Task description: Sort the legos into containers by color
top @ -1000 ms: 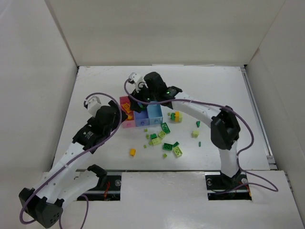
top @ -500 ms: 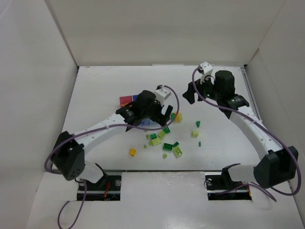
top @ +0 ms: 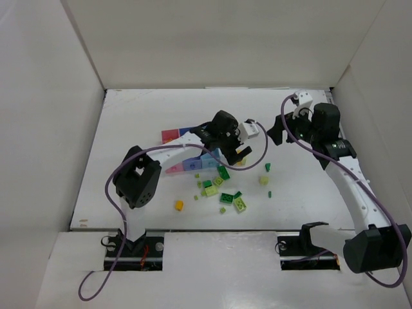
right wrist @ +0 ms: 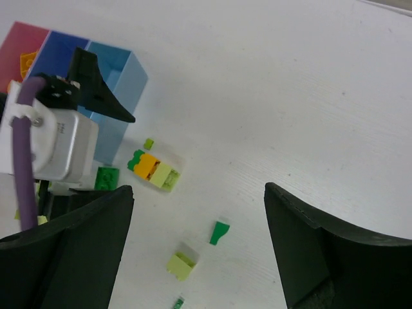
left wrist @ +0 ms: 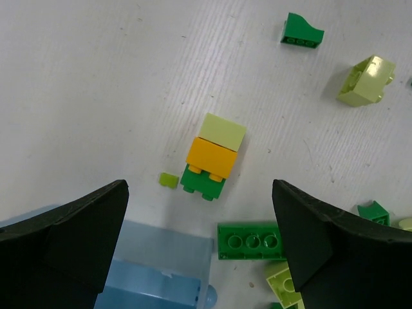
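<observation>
The three joined bins stand mid-table: pink (top: pixel 170 136), periwinkle blue (right wrist: pixel 58 55) and light blue (left wrist: pixel 154 270). My left arm reaches across them. My left gripper (left wrist: pixel 199 193) is open and empty, hovering just above a stack of lime, orange and dark green legos (left wrist: pixel 212 158) right of the light blue bin. My right gripper (right wrist: pixel 198 190) is open and empty, held high to the right of that stack (right wrist: pixel 154 170). Loose legos lie in front of the bins, among them a dark green plate (left wrist: pixel 251 241) and an orange brick (top: pixel 179 205).
A dark green slope piece (right wrist: pixel 219 233) and a lime brick (right wrist: pixel 182 264) lie right of the stack. A small lime piece (left wrist: pixel 169 180) lies beside the stack. White walls close in the table on three sides.
My right arm left the bins and swung back to the right. My left arm swung from the left across the bins, and its gripper now hovers over the stacked legos.
</observation>
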Robot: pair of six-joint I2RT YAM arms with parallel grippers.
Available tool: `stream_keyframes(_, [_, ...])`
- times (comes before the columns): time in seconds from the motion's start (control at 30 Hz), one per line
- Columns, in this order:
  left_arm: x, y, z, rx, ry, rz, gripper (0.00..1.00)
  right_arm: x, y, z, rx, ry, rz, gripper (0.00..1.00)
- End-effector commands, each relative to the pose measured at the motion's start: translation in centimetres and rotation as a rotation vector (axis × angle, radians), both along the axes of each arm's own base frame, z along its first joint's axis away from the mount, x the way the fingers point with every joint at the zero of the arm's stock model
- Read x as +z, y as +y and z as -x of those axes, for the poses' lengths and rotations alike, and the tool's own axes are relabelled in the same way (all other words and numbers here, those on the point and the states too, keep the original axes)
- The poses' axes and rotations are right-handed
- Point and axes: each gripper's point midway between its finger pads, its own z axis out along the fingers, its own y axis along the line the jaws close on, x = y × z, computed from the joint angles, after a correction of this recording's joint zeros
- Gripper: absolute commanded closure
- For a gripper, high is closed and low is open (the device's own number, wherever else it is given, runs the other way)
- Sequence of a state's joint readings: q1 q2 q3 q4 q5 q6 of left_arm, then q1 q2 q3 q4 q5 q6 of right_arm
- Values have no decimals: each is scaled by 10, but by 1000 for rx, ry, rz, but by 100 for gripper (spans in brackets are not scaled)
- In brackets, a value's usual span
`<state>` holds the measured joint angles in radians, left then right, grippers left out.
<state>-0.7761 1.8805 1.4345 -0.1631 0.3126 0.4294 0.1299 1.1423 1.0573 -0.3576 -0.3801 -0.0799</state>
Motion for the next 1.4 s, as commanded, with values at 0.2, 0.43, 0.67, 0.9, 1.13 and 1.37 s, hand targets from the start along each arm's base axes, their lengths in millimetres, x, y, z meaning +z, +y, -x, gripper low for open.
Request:
stream_keyframes(0.2, [-22, -18, -4, -103, 47, -34, 10, 8, -37, 12, -120, -20, -3, 12])
stream_keyframes(0.43, [-36, -23, -15, -72, 49, -40, 19, 9, -42, 21, -146, -29, 7, 11])
stream_keyframes(0.67, [-43, -23, -14, -65, 62, -44, 41, 12, -48, 21, -173, -39, 14, 11])
stream_keyframes(0.9, [-43, -28, -8, -91, 83, -12, 67, 12, -50, 23, -182, -39, 18, 11])
stream_keyframes(1.13, [13, -28, -3, -134, 45, 96, 75, 6, -48, 23, -170, -31, 14, 11])
stream_keyframes(1.37, [102, 11, 38, -260, -10, 324, 75, 26, 22, 58, 321, -174, -98, 11])
